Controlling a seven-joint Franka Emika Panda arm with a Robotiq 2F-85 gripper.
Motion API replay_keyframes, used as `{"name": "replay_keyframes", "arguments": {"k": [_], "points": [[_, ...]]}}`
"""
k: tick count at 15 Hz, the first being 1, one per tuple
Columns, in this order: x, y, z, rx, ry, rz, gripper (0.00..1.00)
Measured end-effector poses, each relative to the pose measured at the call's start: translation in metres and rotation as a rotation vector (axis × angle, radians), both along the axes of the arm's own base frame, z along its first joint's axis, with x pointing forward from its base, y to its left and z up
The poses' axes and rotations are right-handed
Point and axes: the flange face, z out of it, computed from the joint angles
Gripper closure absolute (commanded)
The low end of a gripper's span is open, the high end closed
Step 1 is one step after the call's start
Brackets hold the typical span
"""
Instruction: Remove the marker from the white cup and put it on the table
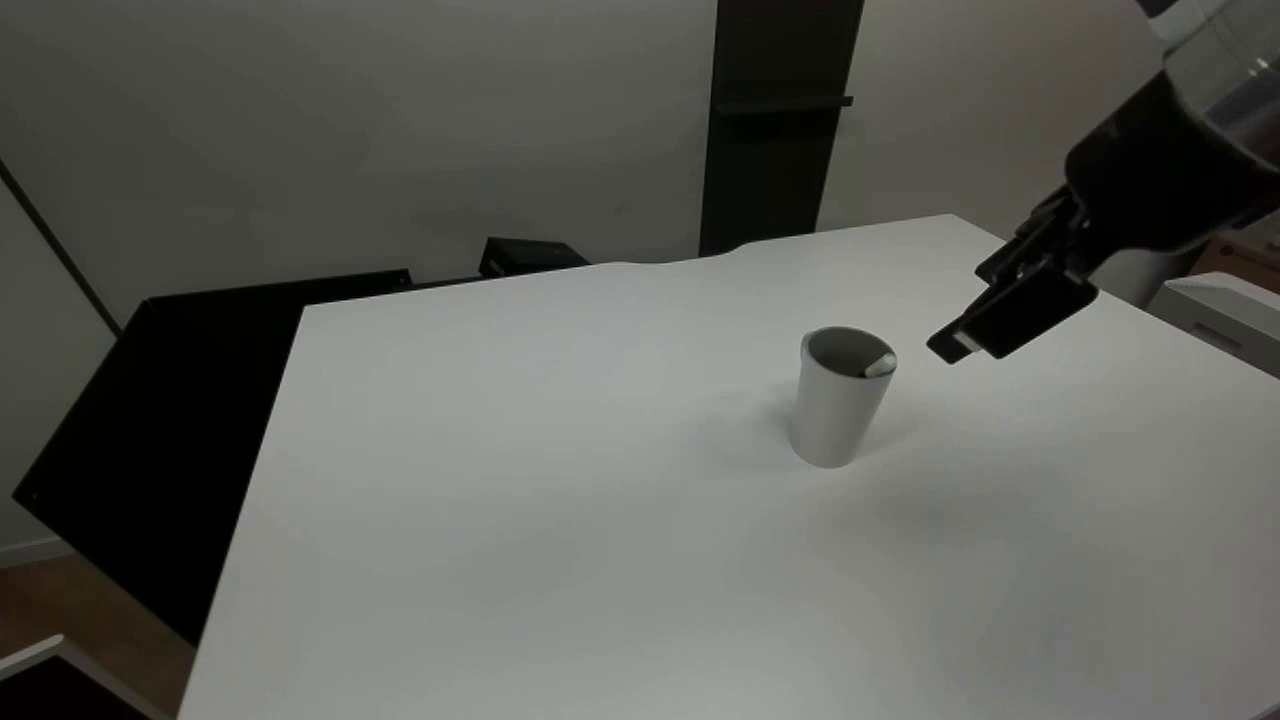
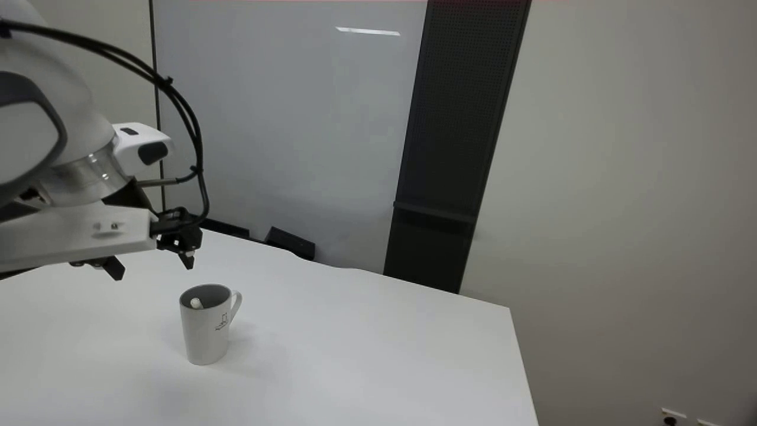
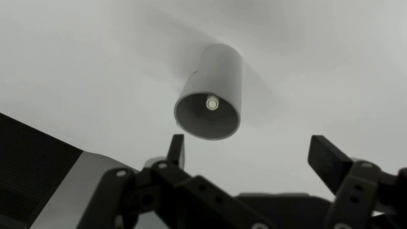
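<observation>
Marker [image 3: 212, 103] in sight, the gripper [image 3: 246, 149] hung with its jaws spread wide across the wrist view's lower half. Near center frame, the marker's pale end showed inside the white cup [image 3: 224, 73], which stood upright on the white table [image 3: 111, 95].

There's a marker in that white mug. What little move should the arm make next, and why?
Probably ease the open gripper toward the white mug so the marker lines up between its fingers. The marker's pale end shows inside the mug's mouth, but in the wrist view it lies off the gap's middle, and the fingers hold nothing.
</observation>
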Motion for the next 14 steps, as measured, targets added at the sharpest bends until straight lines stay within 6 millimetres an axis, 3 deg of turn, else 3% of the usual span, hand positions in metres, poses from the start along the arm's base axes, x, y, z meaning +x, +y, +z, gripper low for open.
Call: {"name": "replay_keyframes", "arguments": {"k": [7,14], "points": [[0.005,-0.041,-0.027,-0.017,-0.033,-0.028,0.00],[0.005,-0.045,-0.027,-0.024,-0.036,-0.023,0.00]]}}
